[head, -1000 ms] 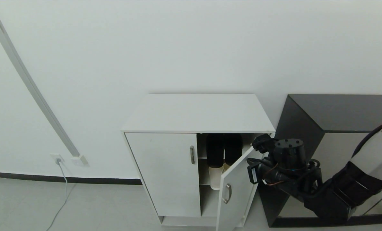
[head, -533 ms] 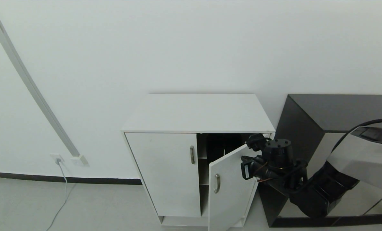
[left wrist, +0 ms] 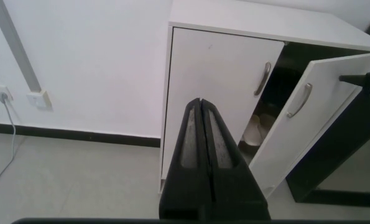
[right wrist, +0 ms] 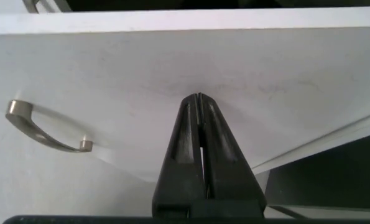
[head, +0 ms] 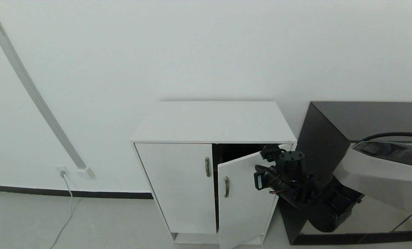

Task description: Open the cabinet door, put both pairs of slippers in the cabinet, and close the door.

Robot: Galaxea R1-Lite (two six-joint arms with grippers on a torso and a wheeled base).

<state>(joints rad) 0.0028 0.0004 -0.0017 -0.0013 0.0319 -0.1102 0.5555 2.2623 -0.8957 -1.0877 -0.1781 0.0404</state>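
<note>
The right gripper [right wrist: 200, 98], fingers pressed together, is held tip-first against the white flat-panel cabinet door [right wrist: 234, 68], which stands ajar. A curved brushed-metal handle [right wrist: 45, 127] is seen beside it. Beyond the left gripper [left wrist: 201, 102], likewise pressed together, pale slippers [left wrist: 257, 129] are glimpsed inside.

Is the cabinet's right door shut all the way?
No, partly open: the right door angles out, a dark gap showing above it.
</note>
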